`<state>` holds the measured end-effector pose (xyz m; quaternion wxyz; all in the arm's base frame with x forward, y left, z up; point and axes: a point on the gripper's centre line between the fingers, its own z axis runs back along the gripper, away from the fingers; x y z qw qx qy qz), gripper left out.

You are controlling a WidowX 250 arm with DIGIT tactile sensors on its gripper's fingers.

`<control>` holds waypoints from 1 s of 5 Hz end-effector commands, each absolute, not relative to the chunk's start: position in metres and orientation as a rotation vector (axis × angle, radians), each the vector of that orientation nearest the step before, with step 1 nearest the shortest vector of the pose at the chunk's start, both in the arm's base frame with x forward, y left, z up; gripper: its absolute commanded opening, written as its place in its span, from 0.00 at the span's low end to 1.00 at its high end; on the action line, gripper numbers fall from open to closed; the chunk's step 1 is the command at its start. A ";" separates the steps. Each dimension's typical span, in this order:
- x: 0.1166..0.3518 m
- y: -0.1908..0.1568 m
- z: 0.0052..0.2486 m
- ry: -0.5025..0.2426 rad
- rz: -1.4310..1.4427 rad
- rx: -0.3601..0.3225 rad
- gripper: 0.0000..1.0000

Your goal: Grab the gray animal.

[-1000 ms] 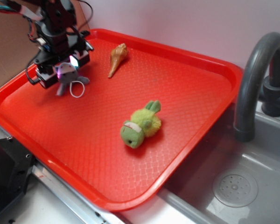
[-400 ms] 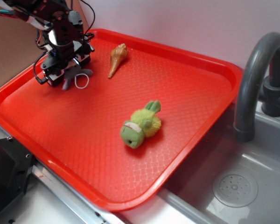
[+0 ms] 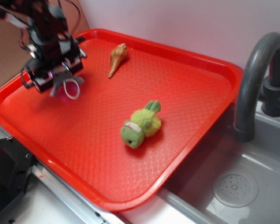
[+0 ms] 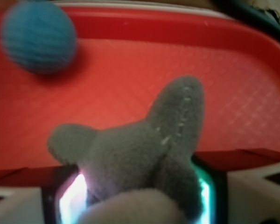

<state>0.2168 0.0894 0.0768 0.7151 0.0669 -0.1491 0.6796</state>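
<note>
The gripper (image 3: 55, 79) hung over the far-left corner of the red tray (image 3: 196, 60), its jaws closed on the gray animal (image 3: 61, 86). The toy's limbs and white string loop (image 3: 72, 88) dangled below the fingers. In the wrist view the gray animal (image 4: 144, 154) sat pinched between the two pads (image 4: 72, 198), one stubby limb pointing up toward the tray rim (image 4: 177, 23). A blue yarn ball (image 4: 37, 37) lay near that rim, well apart from the toy.

On the tray, a tan cone-shaped toy (image 3: 117, 58) lay close to the back edge, near the gripper's right. The green plush animal (image 3: 141, 125) lay near the tray's middle, well apart from both. The broad stretch of tray between the gripper and the green plush was bare, as was the front half toward the near rim. Beyond the tray's right edge stood a gray faucet (image 3: 254, 74) over a sink (image 3: 233, 186).
</note>
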 end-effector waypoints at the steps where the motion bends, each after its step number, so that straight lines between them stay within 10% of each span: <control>1: 0.218 0.073 0.157 -0.261 1.158 -0.116 0.00; 5: 0.190 0.012 0.233 -0.263 0.193 -0.271 0.00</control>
